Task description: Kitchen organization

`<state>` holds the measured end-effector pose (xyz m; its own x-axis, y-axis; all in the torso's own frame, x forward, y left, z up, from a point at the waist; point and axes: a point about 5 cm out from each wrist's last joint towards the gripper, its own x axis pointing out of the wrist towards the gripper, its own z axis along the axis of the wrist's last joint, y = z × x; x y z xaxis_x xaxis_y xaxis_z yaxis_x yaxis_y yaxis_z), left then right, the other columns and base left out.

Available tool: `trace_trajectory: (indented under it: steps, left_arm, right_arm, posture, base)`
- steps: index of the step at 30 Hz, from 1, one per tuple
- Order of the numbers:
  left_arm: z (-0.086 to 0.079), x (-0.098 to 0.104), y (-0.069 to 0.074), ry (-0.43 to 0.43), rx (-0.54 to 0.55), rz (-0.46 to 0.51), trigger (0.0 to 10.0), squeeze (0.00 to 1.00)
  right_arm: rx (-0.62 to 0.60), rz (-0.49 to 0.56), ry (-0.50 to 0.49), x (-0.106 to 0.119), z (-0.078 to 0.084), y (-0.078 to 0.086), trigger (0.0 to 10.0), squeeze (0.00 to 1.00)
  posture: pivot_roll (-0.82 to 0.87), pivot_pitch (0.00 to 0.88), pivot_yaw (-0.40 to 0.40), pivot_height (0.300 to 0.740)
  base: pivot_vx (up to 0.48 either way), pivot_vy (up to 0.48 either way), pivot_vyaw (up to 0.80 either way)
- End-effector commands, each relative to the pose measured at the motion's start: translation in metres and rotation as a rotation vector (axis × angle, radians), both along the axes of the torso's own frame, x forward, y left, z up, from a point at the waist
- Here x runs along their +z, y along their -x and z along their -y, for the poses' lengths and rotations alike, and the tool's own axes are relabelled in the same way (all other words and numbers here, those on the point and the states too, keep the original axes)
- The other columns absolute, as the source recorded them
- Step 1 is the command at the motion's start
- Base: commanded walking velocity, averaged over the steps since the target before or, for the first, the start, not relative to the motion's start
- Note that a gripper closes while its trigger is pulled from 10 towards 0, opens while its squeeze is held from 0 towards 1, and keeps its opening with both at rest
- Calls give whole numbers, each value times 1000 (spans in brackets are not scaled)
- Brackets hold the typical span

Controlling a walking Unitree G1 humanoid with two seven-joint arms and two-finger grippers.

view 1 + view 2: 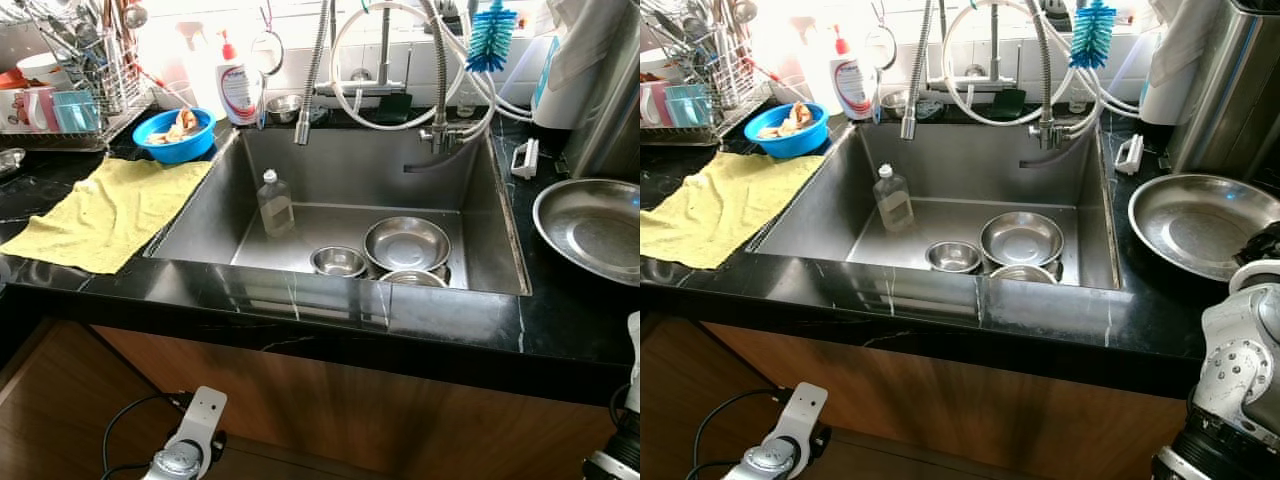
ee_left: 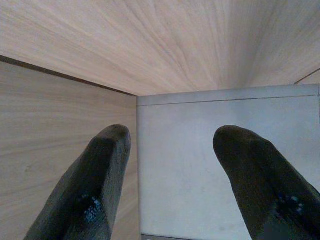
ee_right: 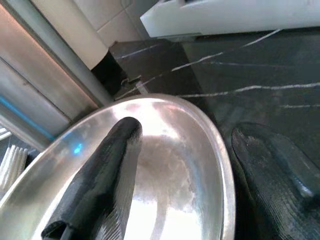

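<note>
Right gripper point(image 3: 180, 170) is straddling the rim of the steel pan point(image 1: 1200, 225), fingers spread wide (nothing held); next, probably closing and lifting. Left gripper point(image 2: 170, 175) is hanging idle, also wide apart.

A glossy black stone countertop point(image 1: 560, 320), veined in white, is seen beneath the right gripper point(image 3: 200, 165), whose matt black fingers point(image 3: 105, 175) straddle the rim of a polished steel pan point(image 1: 1200, 222). Brushed stainless steel is shown by the sink point(image 1: 350, 180) and the small bowls point(image 1: 405, 243) inside it. A soft yellow cloth point(image 1: 105, 210) is laid well apart. Smooth pale wood grain point(image 2: 150, 40) is faced by the left gripper point(image 2: 172, 175).
</note>
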<state>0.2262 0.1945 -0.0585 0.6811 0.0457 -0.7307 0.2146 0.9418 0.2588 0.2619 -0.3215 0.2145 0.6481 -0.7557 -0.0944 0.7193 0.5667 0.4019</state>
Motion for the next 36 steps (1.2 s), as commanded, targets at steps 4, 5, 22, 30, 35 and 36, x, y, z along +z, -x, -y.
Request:
trace_trajectory:
  steps: [4,5,22,30,35,36]
  left_arm:
    - [-6,-1,3,-14,0,-18,10000,0]
    - [-6,-1,3,-14,0,-18,10000,0]
    - [-7,-1,3,-14,1,-18,10000,0]
    - [-9,-1,3,-21,4,-15,10000,0]
    - [-8,-1,3,-20,5,-15,10000,0]
    - [-8,-1,3,-20,5,-15,10000,0]
  right_arm:
    - [-43,36,11,10,0,7,10000,0]
    - [-47,31,11,9,0,8,10000,0]
    - [-76,-23,-61,-5,4,11,10000,0]
    - [8,-40,-76,-10,-5,-1,10000,0]
    - [17,-52,-80,-11,-6,-2,10000,0]
    - [18,-52,-81,-11,-6,-2,10000,0]
  posture:
    - [-152,0,98,740]
    - [-152,0,98,740]
    - [-150,0,97,740]
    - [-146,0,96,740]
    - [-146,0,95,740]
    - [-147,0,95,740]
  base:
    - [0,0,0]
    - [0,0,0]
    - [0,0,0]
    - [0,0,0]
    - [0,0,0]
    - [0,0,0]
